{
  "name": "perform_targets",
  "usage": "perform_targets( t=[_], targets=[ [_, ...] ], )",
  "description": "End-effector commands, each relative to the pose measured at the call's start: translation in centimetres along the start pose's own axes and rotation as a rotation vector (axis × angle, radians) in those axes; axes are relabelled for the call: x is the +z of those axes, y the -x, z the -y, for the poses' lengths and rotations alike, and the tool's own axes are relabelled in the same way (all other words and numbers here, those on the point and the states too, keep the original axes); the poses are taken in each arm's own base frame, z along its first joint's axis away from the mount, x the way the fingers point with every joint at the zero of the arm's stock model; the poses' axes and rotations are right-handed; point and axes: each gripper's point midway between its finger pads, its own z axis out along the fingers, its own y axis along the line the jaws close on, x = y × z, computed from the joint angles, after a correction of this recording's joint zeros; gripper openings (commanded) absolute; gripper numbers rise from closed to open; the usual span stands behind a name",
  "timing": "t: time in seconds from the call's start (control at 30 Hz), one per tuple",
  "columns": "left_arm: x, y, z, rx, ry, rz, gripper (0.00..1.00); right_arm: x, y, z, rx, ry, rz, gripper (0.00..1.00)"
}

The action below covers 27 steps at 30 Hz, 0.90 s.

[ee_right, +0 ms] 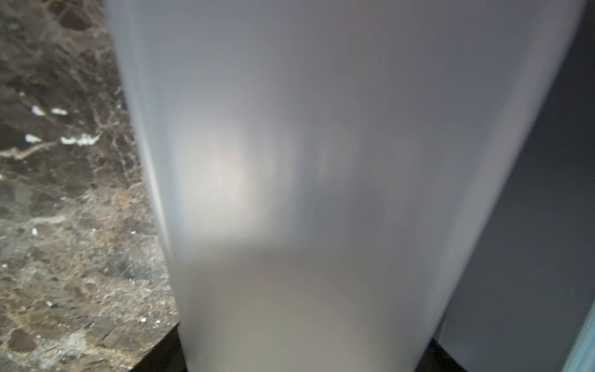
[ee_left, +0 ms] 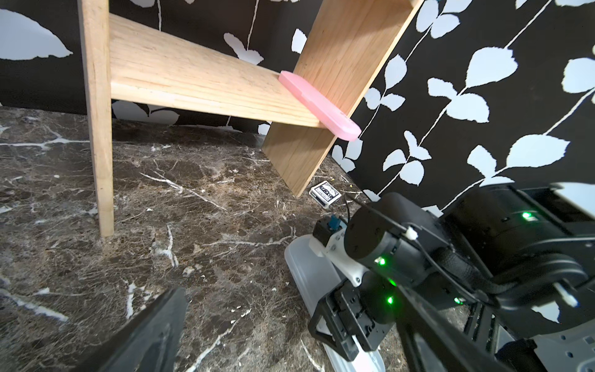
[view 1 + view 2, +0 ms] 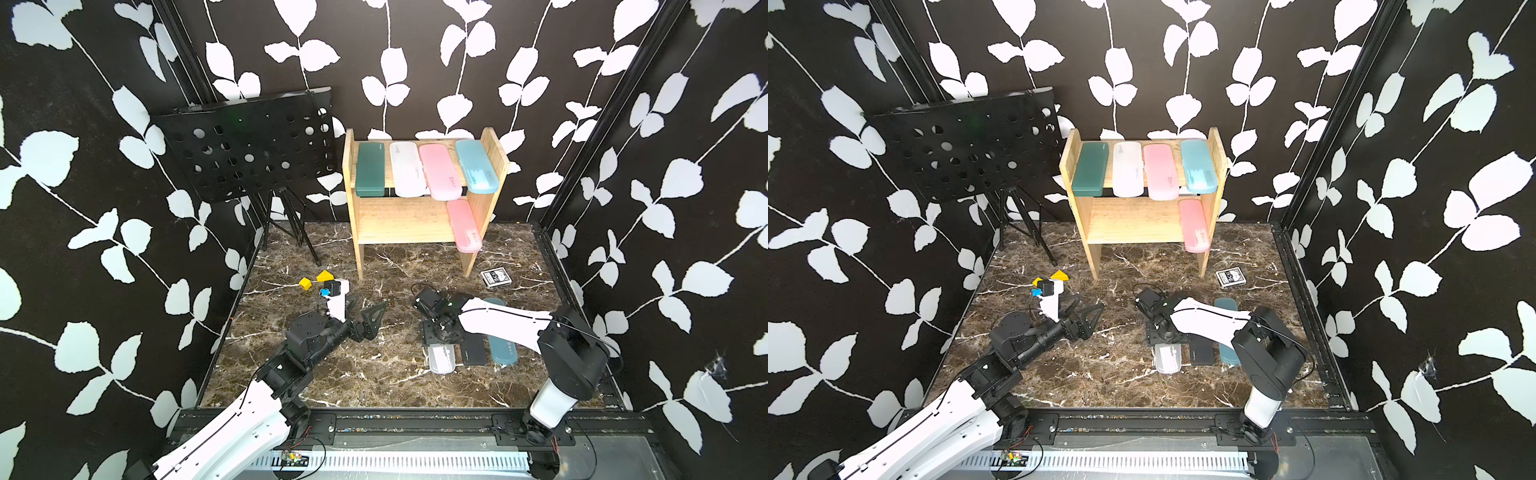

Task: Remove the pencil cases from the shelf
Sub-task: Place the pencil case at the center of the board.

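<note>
Resting on the counter beside the black case — grouped off the shelf — the frosted case is straddled by the right pincer, grip not discernible; the left pincer is spread wide, empty.

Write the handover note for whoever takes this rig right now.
Left gripper: open, empty, well above the table, in front of the shelf.
Right gripper: pointing down at the frosted case on the table, jaws on either side of it. Whether it is gripping can't be told.
Done: three cases lie side by side on the table: the frosted case, black case and teal case.
Left: five cases on the shelf. Top tier: dark green case, second frosted case, pink case, light blue case. Lower tier: second pink case, overhanging the front edge.
</note>
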Motion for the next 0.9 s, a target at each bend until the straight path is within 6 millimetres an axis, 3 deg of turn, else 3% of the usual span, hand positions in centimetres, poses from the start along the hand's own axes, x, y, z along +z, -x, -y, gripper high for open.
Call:
perform_targets(
  t=[0.0,0.3,0.57,0.73,0.87],
  targets=[
    [0.2,-0.6,-0.2,0.004,0.001,-0.012,0.99,0.7,0.0,1.3,0.005,-0.028,0.004,0.72],
    [0.4,-0.6,-0.3,0.008,0.006,-0.017,0.99,1.6,0.3,1.6,-0.018,-0.021,-0.022,0.83],
    [0.5,-0.4,-0.1,0.004,-0.001,-0.017,0.99,0.9,0.9,1.2,-0.029,-0.010,-0.005,0.94],
    [0.9,0.9,1.2,-0.015,-0.037,-0.024,0.99,-2.9,2.3,0.9,-0.024,0.042,0.088,0.99],
    [2.7,2.2,3.4,-0.067,-0.110,-0.079,0.99,-9.6,4.4,2.4,0.006,0.069,0.272,1.00]
  ],
)
